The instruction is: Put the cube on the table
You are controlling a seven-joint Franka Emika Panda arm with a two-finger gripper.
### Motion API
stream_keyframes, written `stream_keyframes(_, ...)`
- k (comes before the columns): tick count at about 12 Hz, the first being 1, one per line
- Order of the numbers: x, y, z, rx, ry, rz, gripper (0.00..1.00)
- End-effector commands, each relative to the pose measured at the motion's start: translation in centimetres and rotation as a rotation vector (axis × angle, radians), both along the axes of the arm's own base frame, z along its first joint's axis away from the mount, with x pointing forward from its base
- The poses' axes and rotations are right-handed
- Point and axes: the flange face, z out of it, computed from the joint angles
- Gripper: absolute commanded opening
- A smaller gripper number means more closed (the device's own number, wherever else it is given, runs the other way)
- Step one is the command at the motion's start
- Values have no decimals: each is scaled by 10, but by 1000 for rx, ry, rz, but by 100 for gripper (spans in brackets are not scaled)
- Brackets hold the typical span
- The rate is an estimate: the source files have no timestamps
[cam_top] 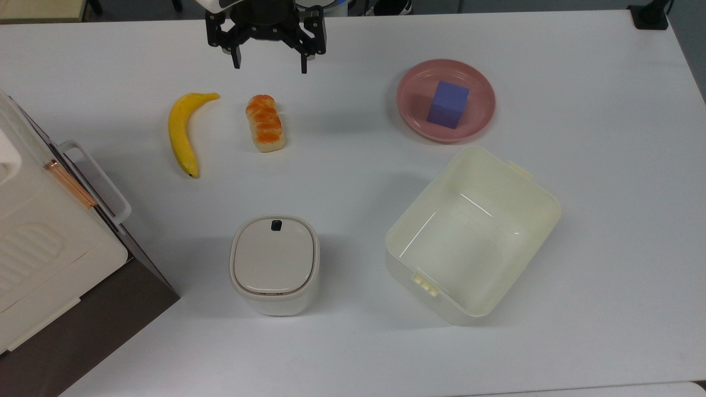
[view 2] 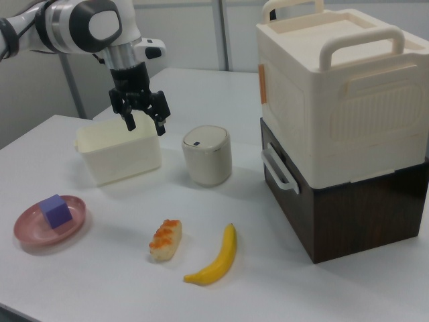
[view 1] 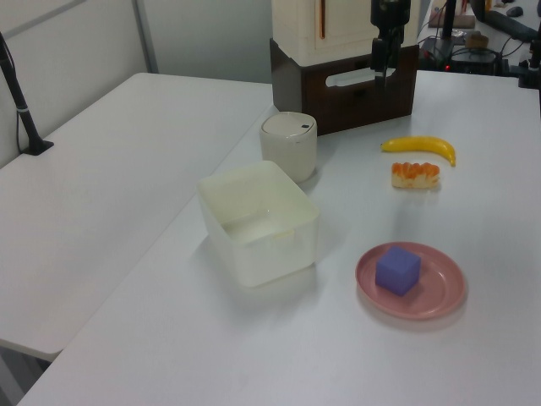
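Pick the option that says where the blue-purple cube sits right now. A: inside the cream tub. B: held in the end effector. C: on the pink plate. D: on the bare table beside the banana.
C: the cube rests on the pink plate, apart from the empty cream tub, while the open end effector hangs far from it, above the table near the bread roll.

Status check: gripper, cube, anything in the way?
Gripper open, empty, high above table. Cube on pink plate, untouched. Path to cube clear.
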Motion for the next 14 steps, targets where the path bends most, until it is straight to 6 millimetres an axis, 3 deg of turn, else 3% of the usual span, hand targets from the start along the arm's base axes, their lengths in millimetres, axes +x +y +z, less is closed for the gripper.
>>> stream_keyframes(1, -8, 1, 6, -1, 14, 13, 100)
stream_keyframes(8, -7, 5, 6, 1, 3, 26, 100)
stream_keyframes(9, -6, 13, 5, 0, 6, 41, 100)
stream_keyframes(14, -12, 104, -5, -1, 22, 200, 100)
